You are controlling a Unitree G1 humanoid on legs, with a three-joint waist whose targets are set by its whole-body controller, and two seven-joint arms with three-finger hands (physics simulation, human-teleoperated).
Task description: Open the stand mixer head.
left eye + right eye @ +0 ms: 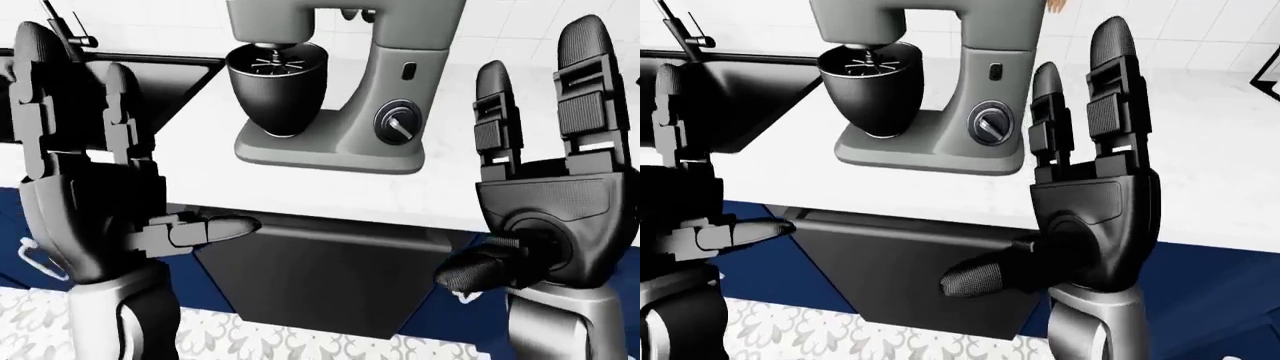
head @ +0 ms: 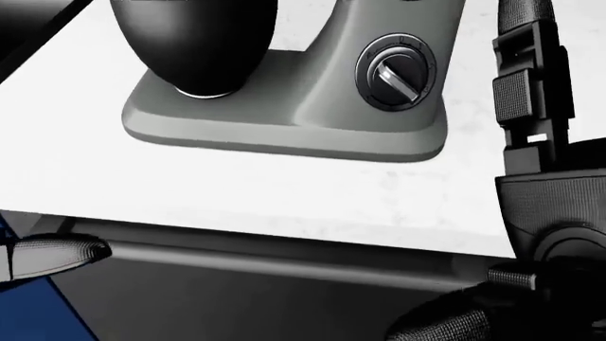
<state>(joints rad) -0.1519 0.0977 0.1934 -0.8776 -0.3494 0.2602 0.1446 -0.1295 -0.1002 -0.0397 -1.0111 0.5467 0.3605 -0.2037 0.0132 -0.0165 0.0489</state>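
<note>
counter point(image 1: 330, 191): white top, held the mixer near its edge
mixer point(image 1: 345, 82): sat at 12 o'clock in the left-eye view, looked heavy and rigid
head point(image 1: 300, 19): down over the bowl point(image 1: 278, 86); probably lift under its nose
left hand point(image 1: 85, 187): fingers spread wide, empty, 9 o'clock
right hand point(image 1: 1095, 195): wide too, holding nothing
knob point(image 2: 396, 72): small, slick

Simulated home kitchen. Evidence:
- White worktop point(image 1: 330, 191) with faint marbling, grey stand mixer point(image 1: 345, 82) on it, black bowl point(image 1: 278, 86) under the mixer head, speed dial point(image 2: 396, 72) on the column.
- Black sink point(image 1: 150, 82) set into the worktop at the left of the left-eye view, dark tap point(image 1: 680, 26) above it in the right-eye view.
- White tiled wall point(image 1: 1180, 22) along the top.
- Dark appliance door point(image 1: 930, 277) with a bar handle under the worktop edge, looks like a dishwasher, can't confirm.
- Navy cabinet fronts point(image 1: 1210, 292) either side of it.
- Patterned floor tiles point(image 1: 300, 341) at the bottom.
</note>
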